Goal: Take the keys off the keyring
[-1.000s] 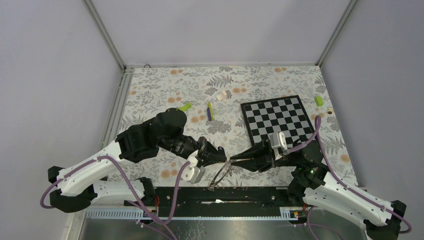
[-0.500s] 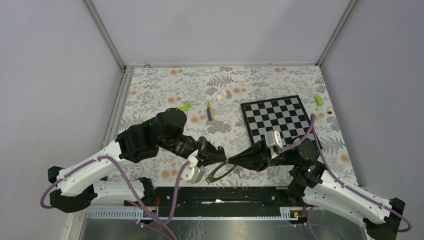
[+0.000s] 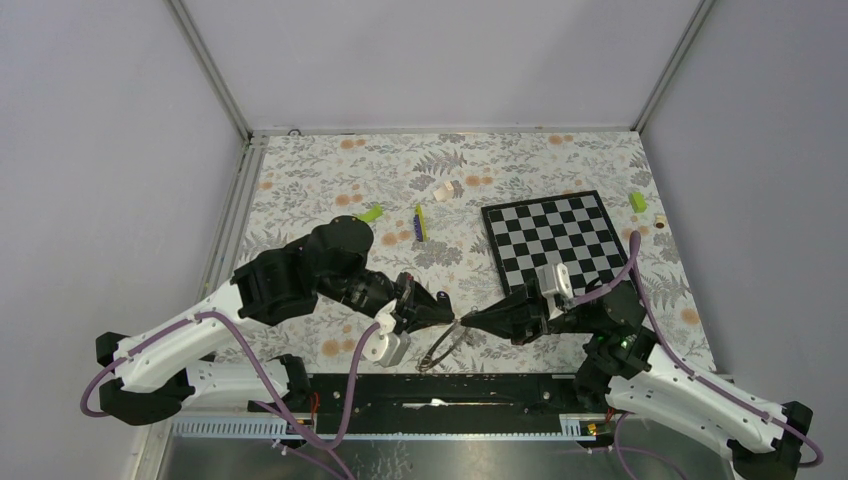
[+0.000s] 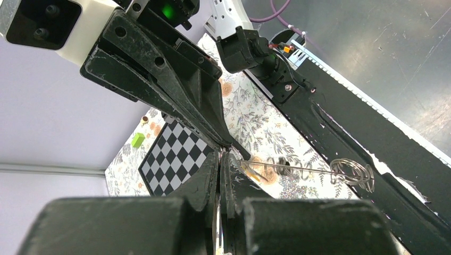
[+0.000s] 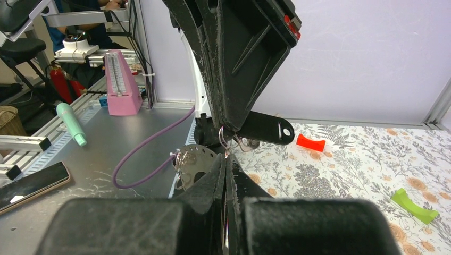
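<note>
The two arms meet nose to nose in the lower middle of the top view. The left gripper [image 3: 450, 321] has its fingers squeezed tight on the keyring [image 3: 443, 346]. The thin silver hoop hangs from those fingers, high over the flowery table [image 3: 330, 170], and leans toward the bottom edge of the frame. The left arm likely holds the hoop up so it stays put while the other arm works on it.

The right gripper [image 3: 470, 321] is squeezed tight too, right at the same spot. I cannot tell if it pinches the hoop or a small key loop. It probably wants to pull a key along the wire and off.

In the right wrist view, a black key tag [image 5: 266, 130] with a round hole sticks out in the middle, just behind the left fingers. A red piece [image 5: 310, 142] lies on the table at the middle right. It may be a small curved block.

No words or labels can be read anywhere.
</note>
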`<state>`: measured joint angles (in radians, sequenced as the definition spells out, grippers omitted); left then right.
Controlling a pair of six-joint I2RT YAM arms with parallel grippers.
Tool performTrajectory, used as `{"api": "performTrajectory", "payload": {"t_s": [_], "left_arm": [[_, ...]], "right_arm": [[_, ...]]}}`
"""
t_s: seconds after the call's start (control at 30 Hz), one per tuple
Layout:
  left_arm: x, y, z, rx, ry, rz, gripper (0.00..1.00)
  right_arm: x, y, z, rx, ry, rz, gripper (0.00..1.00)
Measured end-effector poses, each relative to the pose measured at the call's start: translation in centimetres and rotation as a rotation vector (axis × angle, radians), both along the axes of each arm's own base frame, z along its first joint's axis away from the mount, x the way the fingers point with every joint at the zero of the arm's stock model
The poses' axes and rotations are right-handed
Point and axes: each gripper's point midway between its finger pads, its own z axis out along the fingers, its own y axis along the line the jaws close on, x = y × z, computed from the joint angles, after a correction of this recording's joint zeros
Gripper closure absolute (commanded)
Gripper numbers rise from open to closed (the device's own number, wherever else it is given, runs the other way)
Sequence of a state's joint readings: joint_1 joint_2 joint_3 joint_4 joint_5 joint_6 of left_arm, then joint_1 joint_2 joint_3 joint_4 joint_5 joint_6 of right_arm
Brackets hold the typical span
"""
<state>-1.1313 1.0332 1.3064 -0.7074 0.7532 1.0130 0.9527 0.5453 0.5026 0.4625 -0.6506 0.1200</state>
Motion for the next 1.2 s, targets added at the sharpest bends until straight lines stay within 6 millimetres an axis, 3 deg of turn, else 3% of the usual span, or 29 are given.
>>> {"api": "performTrajectory", "payload": {"t_s": [0.37,0.43,0.57,1.2], "left_arm": [[0.03,-0.07,0.14,-0.006,-0.003,0.000,1.00],[0.03,-0.06,0.12,-0.006,-0.003,0.000,1.00],[0.02,-0.03,0.07,-0.003,-0.001,0.000,1.00],[-0.07,0.11,-0.18,0.009,0.005,0.000,1.00]], "right_arm": [[-0.11,-0.38,0.29,0.015,-0.007,-0.009,1.00],[-0.08,-0.40,0.27,0.016,-0.007,-0.012,0.88],[-0.05,-0.39,0.26,0.017,-0.006,-0.013,0.80],[0.60,0.48,-0.52,-0.009,0.017,-0.014,0.70]]}}
